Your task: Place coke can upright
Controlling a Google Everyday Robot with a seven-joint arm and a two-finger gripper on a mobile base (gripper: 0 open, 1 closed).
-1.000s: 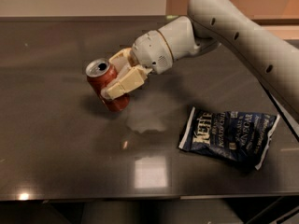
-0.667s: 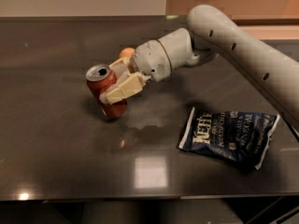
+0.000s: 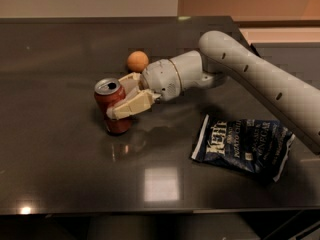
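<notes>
Farthest left of the objects on the dark table (image 3: pixel 50 164) is the coke can (image 3: pixel 113 115), standing close to upright with its silver pull-tab end up and its top tipped slightly to the left. Its base is down at the tabletop, over a faint reflection; whether it rests with its full weight there cannot be told.

The gripper (image 3: pixel 118 98) reaches in from the can's right side and is opening around the can's body. One cream finger (image 3: pixel 131 105) lies slantwise across the near face of the can, its tip low toward the can's left edge. The other finger shows just behind the can's upper right shoulder. The can therefore sits between the jaws, which are spread a little wider than the can and are letting go of its sides, with the can's top rim above them and its bottom band below them.

Behind the can and a little to its right, an orange ball (image 3: pixel 137 61) lies on the table, apart from the can and just behind the gripper's wrist.

Well to the right of the can and nearer the front edge, a dark blue chip bag (image 3: pixel 245 145) lies flat and crumpled.

The grey arm (image 3: pixel 250 71) runs from the gripper up and off to the right, passing above the bag.
</notes>
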